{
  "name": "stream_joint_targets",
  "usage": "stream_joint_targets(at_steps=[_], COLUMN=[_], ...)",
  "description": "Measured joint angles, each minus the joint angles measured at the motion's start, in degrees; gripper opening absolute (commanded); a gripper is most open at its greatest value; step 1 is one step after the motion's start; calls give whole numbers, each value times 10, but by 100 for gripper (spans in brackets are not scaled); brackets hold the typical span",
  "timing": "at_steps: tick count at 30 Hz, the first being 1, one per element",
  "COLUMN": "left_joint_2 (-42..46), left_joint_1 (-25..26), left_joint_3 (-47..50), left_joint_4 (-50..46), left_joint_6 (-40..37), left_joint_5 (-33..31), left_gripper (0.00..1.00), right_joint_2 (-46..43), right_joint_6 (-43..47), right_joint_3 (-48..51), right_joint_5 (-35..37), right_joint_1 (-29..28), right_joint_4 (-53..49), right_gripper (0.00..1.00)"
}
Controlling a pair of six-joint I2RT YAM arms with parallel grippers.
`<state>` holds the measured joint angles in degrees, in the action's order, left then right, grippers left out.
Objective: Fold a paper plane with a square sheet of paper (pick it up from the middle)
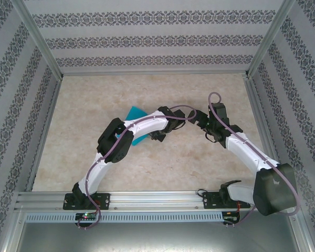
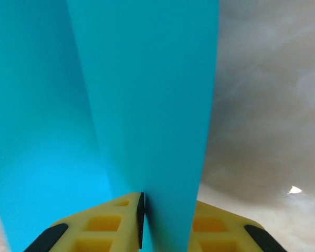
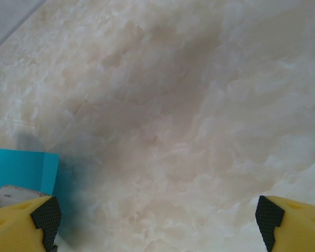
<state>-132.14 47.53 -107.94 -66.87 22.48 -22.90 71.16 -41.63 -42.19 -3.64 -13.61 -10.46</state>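
The square sheet of paper [image 2: 147,105], teal-blue and creased, rises in layers right in front of the left wrist camera. One standing layer runs down between the yellow fingers of my left gripper [image 2: 168,210]. The jaws stand a little apart, and a thin dark gap shows beside the left black pad [image 2: 141,210]. From above, teal corners [image 1: 134,113] stick out from under the left arm, with the left gripper [image 1: 158,136] over the sheet. My right gripper [image 3: 157,215] hangs wide open above bare table just right of the paper [image 3: 21,168], holding nothing; from above it [image 1: 199,119] is near the table's middle.
The marble-patterned tabletop [image 1: 199,168] is fenced by patterned walls [image 1: 147,39] at the back and both sides. A metal rail [image 1: 147,198] with the arm bases runs along the near edge. The two grippers come close together near the middle of the table.
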Motion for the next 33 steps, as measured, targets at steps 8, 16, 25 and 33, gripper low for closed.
stream_joint_targets(at_steps=[8, 16, 25, 33], left_joint_2=[0, 33, 242, 370], left_joint_1=[-2, -6, -56, -191], left_joint_3=[0, -4, 88, 301], left_joint_4=[21, 64, 229, 349], left_joint_6=[-1, -6, 31, 104], left_joint_5=[99, 256, 442, 450], left_gripper=[38, 56, 78, 89], right_joint_2=[21, 21, 32, 104], right_joint_6=[0, -2, -27, -44], right_joint_3=[0, -2, -45, -131], right_joint_5=[-18, -24, -59, -89], right_joint_1=[0, 8, -1, -124], right_joint_4=[0, -3, -9, -3], right_gripper=[96, 96, 85, 47])
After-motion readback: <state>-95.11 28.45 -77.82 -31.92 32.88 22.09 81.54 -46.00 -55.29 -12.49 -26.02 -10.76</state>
